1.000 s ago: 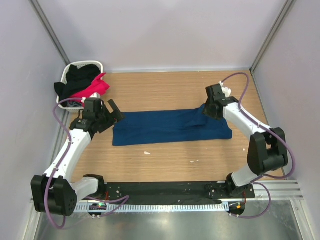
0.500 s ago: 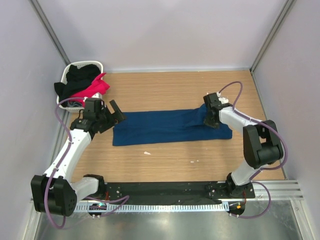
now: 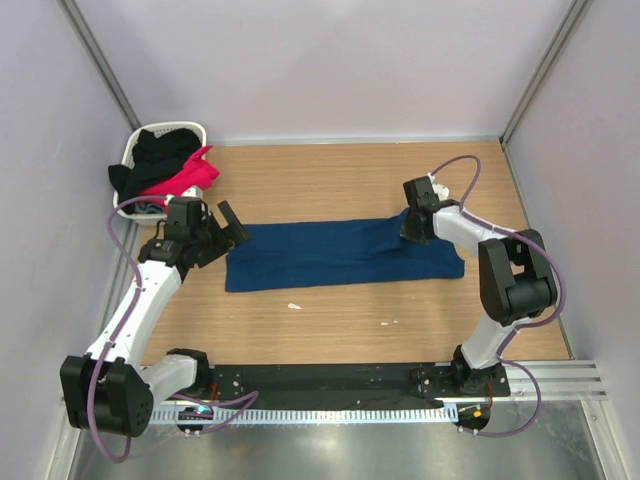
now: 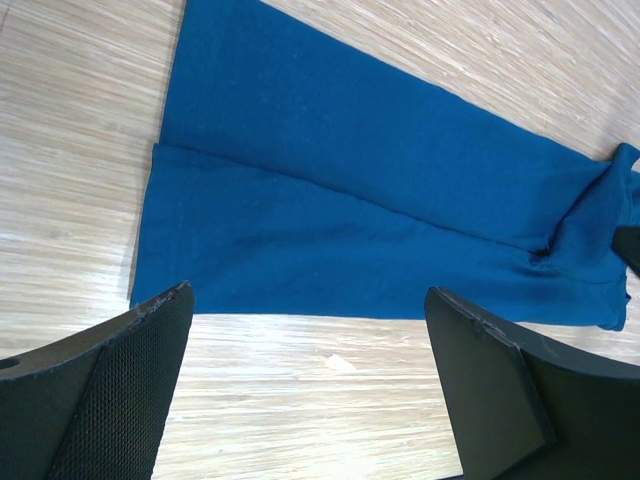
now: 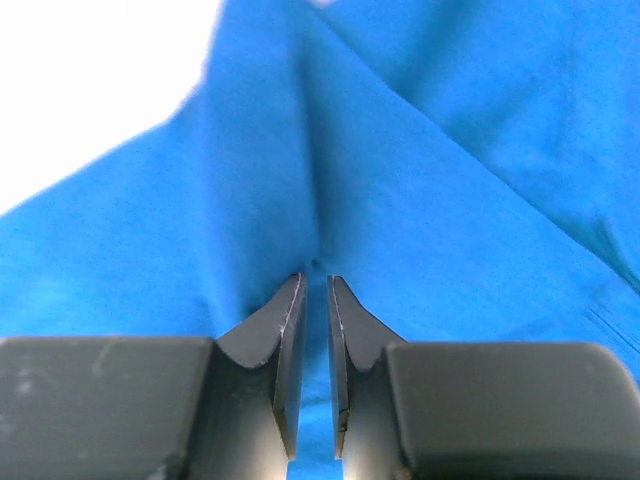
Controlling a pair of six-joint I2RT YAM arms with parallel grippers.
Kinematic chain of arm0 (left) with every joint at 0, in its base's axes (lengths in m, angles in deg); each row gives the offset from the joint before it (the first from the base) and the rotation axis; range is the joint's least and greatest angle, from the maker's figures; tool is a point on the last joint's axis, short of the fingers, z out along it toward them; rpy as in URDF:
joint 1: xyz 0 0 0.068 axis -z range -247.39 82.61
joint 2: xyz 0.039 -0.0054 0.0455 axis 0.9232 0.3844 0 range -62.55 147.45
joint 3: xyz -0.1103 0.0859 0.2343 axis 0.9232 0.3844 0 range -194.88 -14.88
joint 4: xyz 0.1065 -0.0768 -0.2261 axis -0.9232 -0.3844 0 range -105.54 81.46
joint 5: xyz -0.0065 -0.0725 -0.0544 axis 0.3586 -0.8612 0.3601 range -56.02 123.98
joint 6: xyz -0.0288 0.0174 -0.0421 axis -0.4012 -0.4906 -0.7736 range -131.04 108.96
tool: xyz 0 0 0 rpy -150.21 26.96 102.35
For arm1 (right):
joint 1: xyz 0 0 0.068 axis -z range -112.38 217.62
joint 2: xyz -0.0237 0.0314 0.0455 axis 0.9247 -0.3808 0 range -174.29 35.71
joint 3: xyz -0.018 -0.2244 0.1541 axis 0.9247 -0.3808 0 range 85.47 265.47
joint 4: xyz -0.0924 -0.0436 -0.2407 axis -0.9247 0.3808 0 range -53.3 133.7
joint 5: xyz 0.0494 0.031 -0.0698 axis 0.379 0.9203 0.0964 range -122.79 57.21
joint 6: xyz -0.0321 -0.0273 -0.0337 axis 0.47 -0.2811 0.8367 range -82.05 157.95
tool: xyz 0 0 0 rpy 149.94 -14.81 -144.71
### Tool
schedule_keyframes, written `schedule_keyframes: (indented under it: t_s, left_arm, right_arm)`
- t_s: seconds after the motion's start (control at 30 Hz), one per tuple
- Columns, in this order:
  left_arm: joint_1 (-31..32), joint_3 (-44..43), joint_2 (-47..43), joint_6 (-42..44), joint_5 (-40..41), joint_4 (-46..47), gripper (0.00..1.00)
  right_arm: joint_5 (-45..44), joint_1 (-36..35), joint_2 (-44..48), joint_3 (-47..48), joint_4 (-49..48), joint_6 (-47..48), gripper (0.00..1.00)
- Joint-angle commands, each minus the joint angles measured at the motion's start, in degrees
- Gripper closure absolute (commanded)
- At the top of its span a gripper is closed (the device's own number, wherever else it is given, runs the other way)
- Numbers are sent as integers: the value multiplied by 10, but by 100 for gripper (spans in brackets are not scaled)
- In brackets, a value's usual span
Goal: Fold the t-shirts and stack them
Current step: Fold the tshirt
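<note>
Right tool (image 5: 315,281) pinches a raised crease of the long navy t-shirt (image 3: 330,255); left tool (image 4: 308,293) gapes wide.

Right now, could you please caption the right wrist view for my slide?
Right claw, nearly shut, pinches a raised crease in the navy t-shirt.

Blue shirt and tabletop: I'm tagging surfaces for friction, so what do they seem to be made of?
The folded navy blue t-shirt: soft matte knit fabric, probably cotton jersey; it creases and lies limp. The light brown table: wood or wood-look laminate, smooth with a low sheen, showing fine straight grain lines.
</note>
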State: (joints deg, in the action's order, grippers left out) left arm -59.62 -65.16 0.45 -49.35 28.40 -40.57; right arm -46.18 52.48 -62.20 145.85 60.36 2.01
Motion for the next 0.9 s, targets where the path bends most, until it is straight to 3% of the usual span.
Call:
schedule_keyframes:
  t_s: [0.0, 0.17, 0.37, 0.47, 0.5, 0.6, 0.73, 0.87]
  left_arm:
    - [1, -17, -8, 6, 6, 0, 2]
    - [1, -17, -10, 9, 7, 0, 2]
    - [2, -11, -10, 4, 1, 7, 2]
    - [1, -12, -10, 5, -7, 9, 2]
    - [2, -12, -10, 5, -7, 11, 1]
    - [10, -16, -9, 9, -2, 13, 1]
    - [20, -13, 4, 10, -8, 18, 2]
    - [24, -6, 12, 7, -16, 25, 2]
  right_arm:
    - [34, 2, -25, 52, -58, -9, 80]
    - [80, 1, -55, 100, -94, -4, 79]
    - [111, 1, -39, 128, -129, -5, 71]
    - [93, 1, -6, 120, -93, 2, 54]
    - [86, 1, 5, 104, -81, 2, 44]
    - [57, 1, 58, 56, -34, -13, 32]
    - [39, 1, 128, -10, 21, -52, 31]
    - [5, 2, 179, -54, 47, -60, 45]
